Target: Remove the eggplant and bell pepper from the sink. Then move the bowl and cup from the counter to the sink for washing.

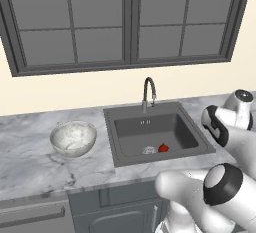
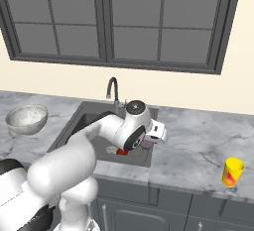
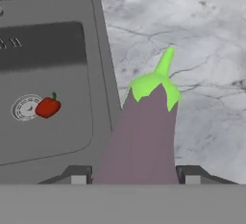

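Observation:
The purple eggplant (image 3: 144, 136) with its green stem stands between my gripper's (image 3: 134, 176) fingers, which are shut on it. It hangs above the sink's right rim, where the marble counter (image 3: 202, 35) begins. In the right base view the gripper (image 2: 149, 143) holds the eggplant (image 2: 147, 144) at the sink's right edge. The red bell pepper (image 3: 47, 106) lies in the dark sink (image 1: 145, 132) beside the round drain (image 3: 26, 107). The marbled bowl (image 1: 73, 138) sits on the counter left of the sink. The yellow cup (image 2: 232, 172) stands on the counter far to the right.
A gooseneck faucet (image 1: 149, 93) rises behind the sink. A large window spans the wall above. Open marble counter (image 2: 198, 141) stretches between the sink and the cup. Dark cabinets run below the front edge.

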